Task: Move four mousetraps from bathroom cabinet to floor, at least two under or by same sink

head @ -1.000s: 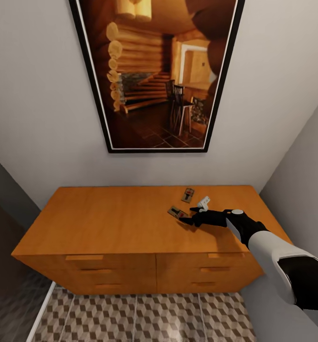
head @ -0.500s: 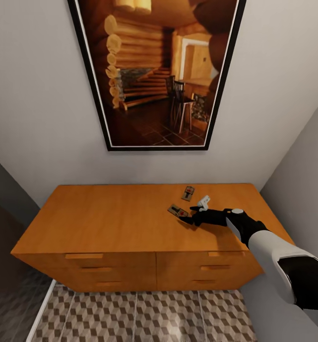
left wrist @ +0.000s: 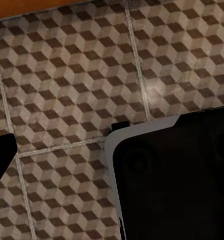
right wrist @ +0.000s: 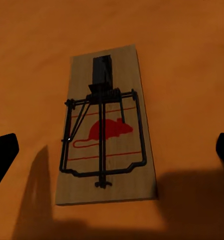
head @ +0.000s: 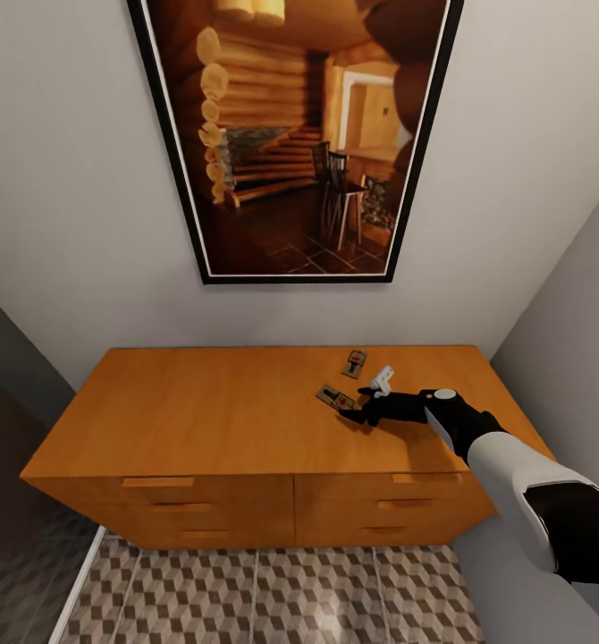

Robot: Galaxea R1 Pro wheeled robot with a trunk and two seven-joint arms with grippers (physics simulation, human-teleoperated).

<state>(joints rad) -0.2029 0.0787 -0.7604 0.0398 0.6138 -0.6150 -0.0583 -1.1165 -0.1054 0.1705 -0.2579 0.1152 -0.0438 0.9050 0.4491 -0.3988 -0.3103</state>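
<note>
The orange-brown wooden cabinet stands against the wall on the cube-patterned bathroom floor. On its flat top, toward the right half, lie two mousetraps: one nearer the wall and another just in front of it, apart from each other. The nearer one lies flat on the wood, its red mouse print facing up.

The floor spreads out in brown, beige and cream cube-patterned tiles with pale grout lines. A strip of the orange cabinet edges it. A dark, grey-rimmed robot part covers one corner.
</note>
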